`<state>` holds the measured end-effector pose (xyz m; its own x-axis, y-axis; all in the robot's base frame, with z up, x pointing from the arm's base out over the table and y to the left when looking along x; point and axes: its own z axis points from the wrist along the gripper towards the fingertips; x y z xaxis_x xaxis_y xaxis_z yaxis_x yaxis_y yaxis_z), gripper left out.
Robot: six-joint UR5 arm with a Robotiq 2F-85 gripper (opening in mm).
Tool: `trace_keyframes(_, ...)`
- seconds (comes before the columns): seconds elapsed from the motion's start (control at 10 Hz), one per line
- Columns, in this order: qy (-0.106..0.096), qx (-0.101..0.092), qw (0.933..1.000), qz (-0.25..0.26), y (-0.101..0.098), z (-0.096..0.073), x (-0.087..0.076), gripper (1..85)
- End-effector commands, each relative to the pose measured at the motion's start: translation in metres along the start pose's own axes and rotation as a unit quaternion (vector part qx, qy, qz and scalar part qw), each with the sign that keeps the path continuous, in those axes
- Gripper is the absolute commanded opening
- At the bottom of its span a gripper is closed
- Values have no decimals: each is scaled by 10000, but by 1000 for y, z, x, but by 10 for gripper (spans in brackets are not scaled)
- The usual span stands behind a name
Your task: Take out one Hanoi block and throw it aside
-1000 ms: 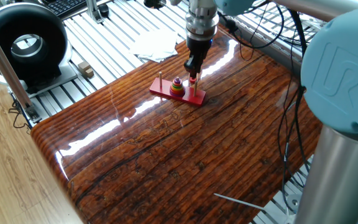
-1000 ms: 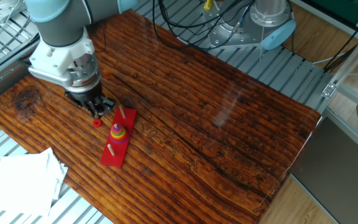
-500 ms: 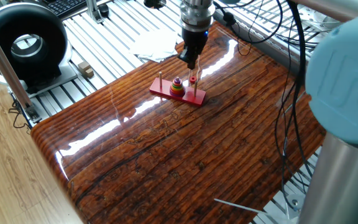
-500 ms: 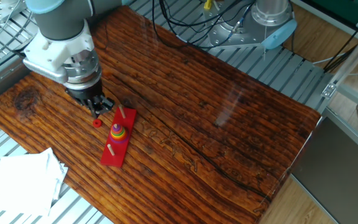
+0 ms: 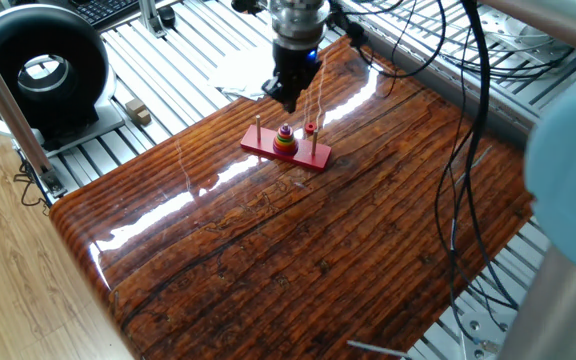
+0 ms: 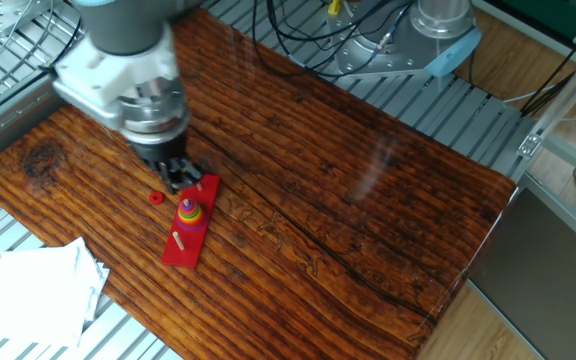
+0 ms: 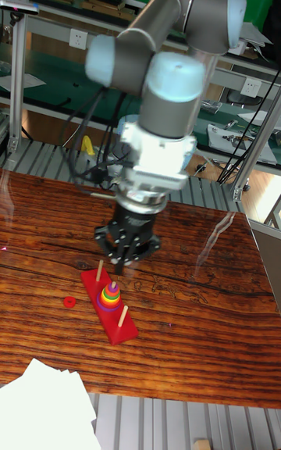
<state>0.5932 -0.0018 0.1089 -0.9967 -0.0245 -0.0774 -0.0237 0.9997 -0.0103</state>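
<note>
The Hanoi block, a tiny red ring, lies flat on the wooden table beside the red base. It also shows as a red ring behind the base and as a red ring left of it. My gripper hangs a little above the table next to the base's end peg, apart from the ring. Its fingers are closed with nothing between them. The remaining coloured discs sit stacked on the middle peg. My gripper points straight down.
White paper sheets lie off the table's corner on the slatted frame. Black cables hang along the table's far side. A round black device and a small wooden block stand beyond the table edge.
My gripper has lifted and shifted away from the red ring toward the end of the base. The ring has stayed where it lay on the table.
</note>
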Motion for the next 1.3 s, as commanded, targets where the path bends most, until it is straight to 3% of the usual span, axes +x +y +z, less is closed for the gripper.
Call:
trace_keyframes(0.0,-2,37,9995,301,35,-23,20,10)
trace_keyframes(0.3,-140,-1,9996,233,55,-22,28,10)
trace_keyframes(0.4,-101,175,9996,195,50,-21,35,10)
trace_keyframes(0.6,-115,106,9998,155,56,-22,41,10)
trace_keyframes(0.7,-153,92,9998,133,57,-23,40,10)
trace_keyframes(1.0,-615,-145,9977,234,68,-22,12,10)
trace_keyframes(1.2,-515,-191,9982,247,70,-17,11,10)
